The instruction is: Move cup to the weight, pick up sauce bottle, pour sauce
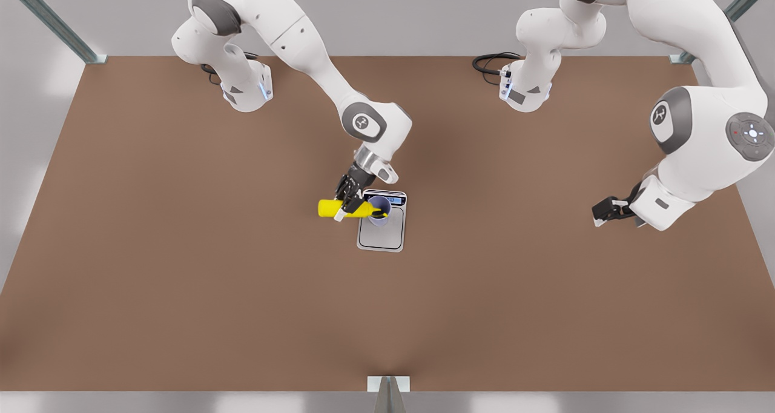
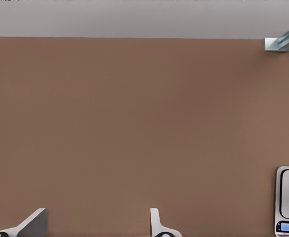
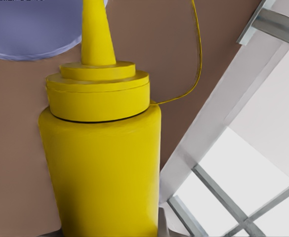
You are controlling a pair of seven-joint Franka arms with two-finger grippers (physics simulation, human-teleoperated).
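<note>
In the front view, the right gripper (image 1: 350, 205) pinches the sauce bottle (image 1: 338, 208), which lies tipped sideways with its nozzle over the cup (image 1: 379, 209). The cup stands on the weight (image 1: 381, 232). Far to the front view's right, the left gripper (image 1: 602, 212) waits above the table (image 1: 181, 280), fingers spread.

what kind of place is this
Likely a simulated robot test bench, not a kitchen: a bare brown table with metal frame struts, and two Franka arms. The right tool tips a bottle over a cup on a scale; the left tool waits.
</note>
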